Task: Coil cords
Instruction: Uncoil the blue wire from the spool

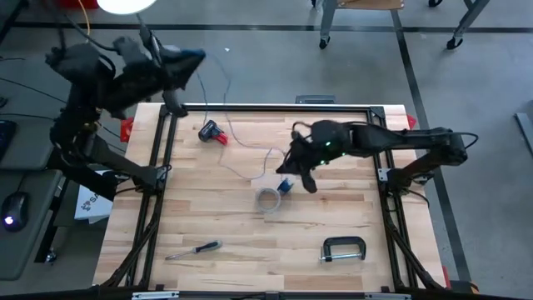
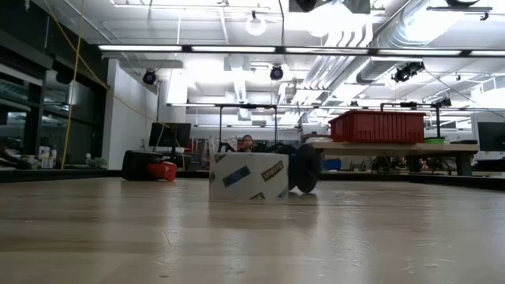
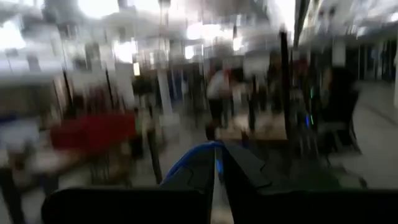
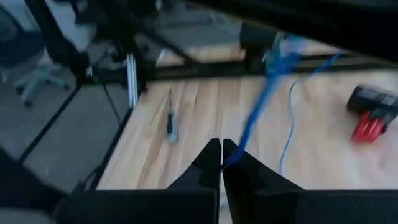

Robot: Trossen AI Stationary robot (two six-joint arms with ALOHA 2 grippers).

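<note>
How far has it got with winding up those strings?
Barely begun. No finished coil shows. In hand: both grippers pinch the blue cord, the right gripper over mid-table, the left gripper raised past the far edge. Left: the pale grey cord trails loose on the table.

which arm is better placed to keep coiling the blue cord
Likely the right. Its gripper is high over the table, fingers shut on the blue cord. The left gripper is raised beyond the table's far edge.
</note>
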